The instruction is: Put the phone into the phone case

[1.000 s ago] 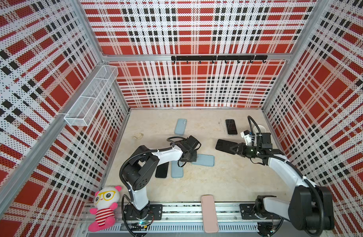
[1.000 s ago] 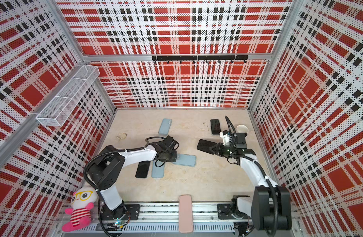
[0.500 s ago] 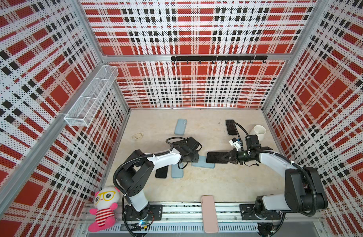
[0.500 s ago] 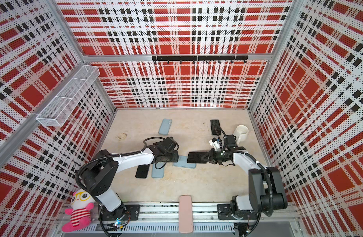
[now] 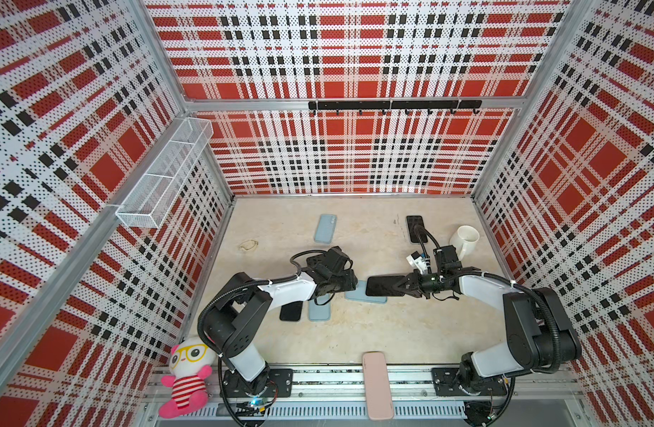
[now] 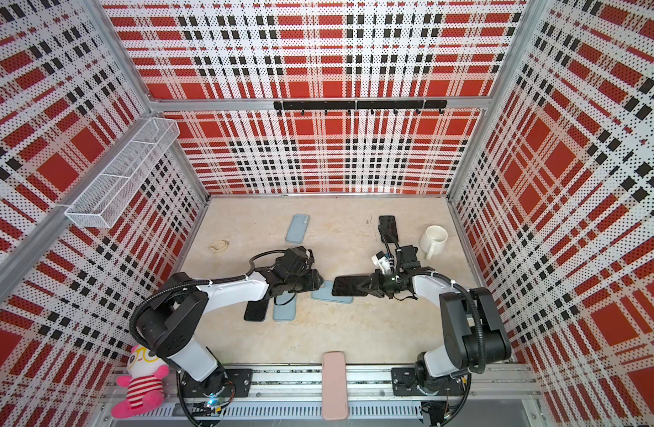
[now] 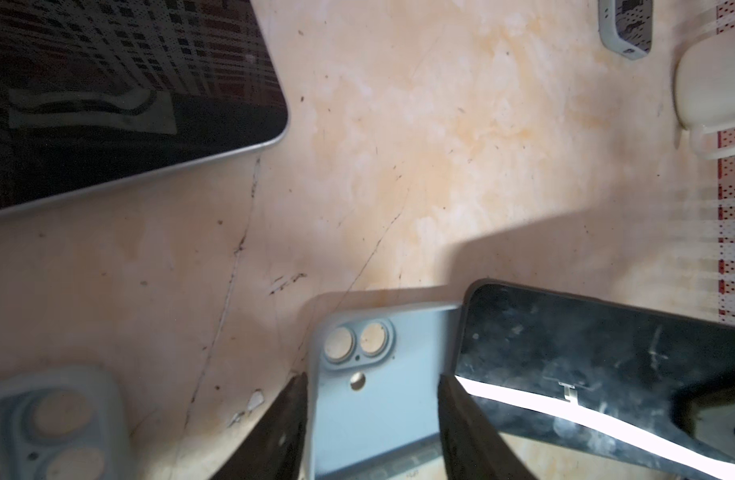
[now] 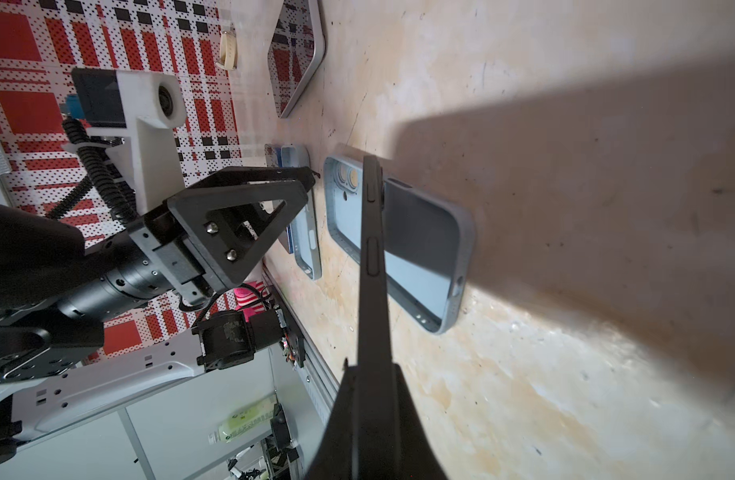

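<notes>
A light blue phone case (image 5: 358, 291) (image 6: 322, 292) lies open side up mid-table, its camera holes toward my left arm. My right gripper (image 5: 407, 284) (image 8: 372, 374) is shut on a black phone (image 5: 383, 285) (image 8: 372, 249) and holds it low over the case (image 8: 420, 257), far end over about the case's middle. I cannot tell whether phone and case touch. My left gripper (image 5: 351, 284) (image 7: 372, 376) is open. One finger stands just outside the case's (image 7: 370, 415) short end, and the other finger stands over its inside, beside the phone (image 7: 586, 353).
A second blue case (image 5: 320, 310) and a black phone (image 5: 290, 310) lie under my left wrist. Farther back are a reflective phone (image 5: 325, 229), a cased black phone (image 5: 416, 229), a white mug (image 5: 466, 238) and a rubber band (image 5: 248, 244). A pink case (image 5: 377, 384) sits on the front rail.
My right gripper has carried the phone leftward and down, from beside the mug to over the blue case. My left gripper's jaws have opened and now straddle the case's end.
</notes>
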`<state>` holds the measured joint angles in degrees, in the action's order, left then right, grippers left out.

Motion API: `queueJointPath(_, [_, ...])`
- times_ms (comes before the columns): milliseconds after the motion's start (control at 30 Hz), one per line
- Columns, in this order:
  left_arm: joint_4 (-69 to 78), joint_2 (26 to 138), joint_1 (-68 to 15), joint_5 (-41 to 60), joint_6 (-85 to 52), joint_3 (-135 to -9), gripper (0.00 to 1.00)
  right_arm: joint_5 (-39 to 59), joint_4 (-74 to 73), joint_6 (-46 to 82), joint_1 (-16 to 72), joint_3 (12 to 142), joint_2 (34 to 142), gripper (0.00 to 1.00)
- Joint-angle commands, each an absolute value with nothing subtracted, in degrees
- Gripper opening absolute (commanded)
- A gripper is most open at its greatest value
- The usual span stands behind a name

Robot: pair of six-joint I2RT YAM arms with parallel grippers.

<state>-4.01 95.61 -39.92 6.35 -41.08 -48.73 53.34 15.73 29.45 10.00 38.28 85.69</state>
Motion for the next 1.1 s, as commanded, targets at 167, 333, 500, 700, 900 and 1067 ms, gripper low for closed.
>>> queueJointPath(167, [-0.5,96.0,-39.7,8.1,-41.6,-46.9,0.49,56.7,9.7,31.3,11.7,36.6,88.2,0.09])
queueJointPath(333, [-0.3,96.4,-39.6,8.3,-41.6,-46.5,0.49,56.5,8.1,33.2,12.1,35.9,89.9,0.08])
queueJointPath(500, [0.7,97.2,-39.6,8.5,-42.2,-45.5,0.48,56.3,6.5,33.8,12.5,35.8,92.0,0.07])
queueJointPath(700, [2.5,98.2,-39.6,9.2,-43.1,-44.1,0.48,56.1,3.6,35.0,13.7,36.1,94.8,0.07])
queueJointPath(900, [4.4,98.8,-39.7,10.3,-44.0,-43.5,0.48,56.3,0.3,36.8,15.6,37.2,97.8,0.07])
queueJointPath(1067, [5.9,98.7,-39.6,11.4,-45.6,-42.4,0.49,57.1,-3.2,38.3,16.9,37.7,101.1,0.06])
